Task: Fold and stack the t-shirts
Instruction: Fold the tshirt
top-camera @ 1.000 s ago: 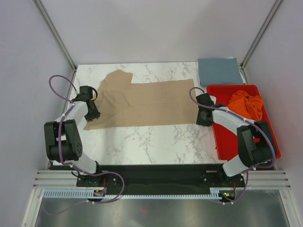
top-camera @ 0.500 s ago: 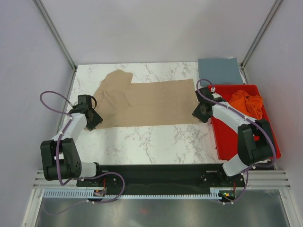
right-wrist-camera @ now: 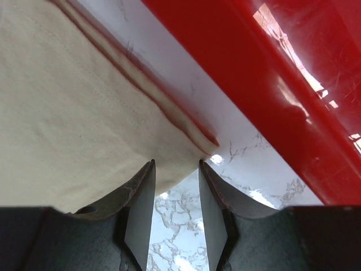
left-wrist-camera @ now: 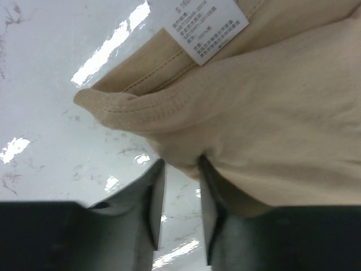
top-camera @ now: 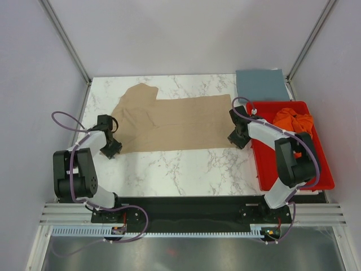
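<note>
Left hand: yours sits low at the near left corner of the tan shirt, left of centre in the top view. Its fingers stand a narrow gap apart, with the hem lying at their tips and bare table showing between them.
Tan shirt: spread flat across the middle of the table, one sleeve reaching toward the upper left. You can see its white tag at the top of the left wrist view.
Right hand: at the shirt's near right corner, just beside the red tray. The fingers are narrowly parted and the cloth corner reaches between their tips.
Blue-grey shirt: folded, upper right of the top view, behind the tray.
Orange shirt: bunched in the tray's far end.
</note>
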You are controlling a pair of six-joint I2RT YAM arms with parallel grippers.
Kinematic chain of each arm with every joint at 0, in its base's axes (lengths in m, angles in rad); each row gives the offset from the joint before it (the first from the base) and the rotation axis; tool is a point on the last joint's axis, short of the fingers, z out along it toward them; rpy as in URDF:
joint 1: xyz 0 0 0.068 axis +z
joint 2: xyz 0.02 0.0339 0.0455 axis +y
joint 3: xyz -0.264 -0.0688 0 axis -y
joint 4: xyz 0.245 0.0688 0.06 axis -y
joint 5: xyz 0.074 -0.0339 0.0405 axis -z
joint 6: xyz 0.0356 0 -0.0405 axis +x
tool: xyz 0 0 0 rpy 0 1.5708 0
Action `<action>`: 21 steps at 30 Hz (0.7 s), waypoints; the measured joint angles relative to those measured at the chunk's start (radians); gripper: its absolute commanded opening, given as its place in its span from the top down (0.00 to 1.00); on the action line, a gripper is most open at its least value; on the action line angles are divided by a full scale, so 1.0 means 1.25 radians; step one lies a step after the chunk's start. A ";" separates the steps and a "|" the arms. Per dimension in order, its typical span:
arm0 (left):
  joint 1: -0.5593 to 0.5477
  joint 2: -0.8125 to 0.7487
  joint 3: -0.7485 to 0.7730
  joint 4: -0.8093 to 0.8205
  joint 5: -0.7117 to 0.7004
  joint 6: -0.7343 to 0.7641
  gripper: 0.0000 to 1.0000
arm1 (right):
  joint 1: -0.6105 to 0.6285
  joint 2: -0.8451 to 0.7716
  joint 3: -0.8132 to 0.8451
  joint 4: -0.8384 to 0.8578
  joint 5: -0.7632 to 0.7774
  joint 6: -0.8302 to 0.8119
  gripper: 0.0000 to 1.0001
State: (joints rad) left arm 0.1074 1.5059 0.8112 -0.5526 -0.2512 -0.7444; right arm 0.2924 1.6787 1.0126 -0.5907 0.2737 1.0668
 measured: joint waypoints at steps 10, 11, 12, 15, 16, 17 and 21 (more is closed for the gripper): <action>0.000 -0.032 0.020 0.013 -0.052 0.052 0.98 | 0.004 -0.003 -0.015 0.021 0.062 -0.038 1.00; -0.001 -0.050 0.020 0.013 -0.056 0.060 0.98 | 0.005 -0.021 -0.025 0.024 0.068 -0.045 1.00; -0.001 -0.064 0.020 0.013 -0.059 0.064 0.98 | 0.006 -0.038 -0.035 0.030 0.071 -0.052 1.00; -0.002 -0.105 0.011 0.019 -0.058 0.067 0.98 | 0.011 -0.107 -0.084 0.050 0.080 -0.069 1.00; -0.002 -0.115 0.000 0.023 -0.055 0.067 0.98 | 0.013 -0.125 -0.103 0.059 0.081 -0.073 1.00; -0.002 -0.120 -0.010 0.022 -0.053 0.067 0.98 | 0.015 -0.138 -0.120 0.065 0.082 -0.076 1.00; -0.002 -0.119 -0.054 0.014 -0.043 0.066 0.79 | 0.017 -0.156 -0.191 0.085 0.081 -0.082 0.99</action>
State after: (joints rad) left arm 0.1043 1.3567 0.7441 -0.5350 -0.3046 -0.6621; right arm 0.3138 1.4841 0.7734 -0.4850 0.3752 0.9638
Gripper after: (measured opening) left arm 0.078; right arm 0.009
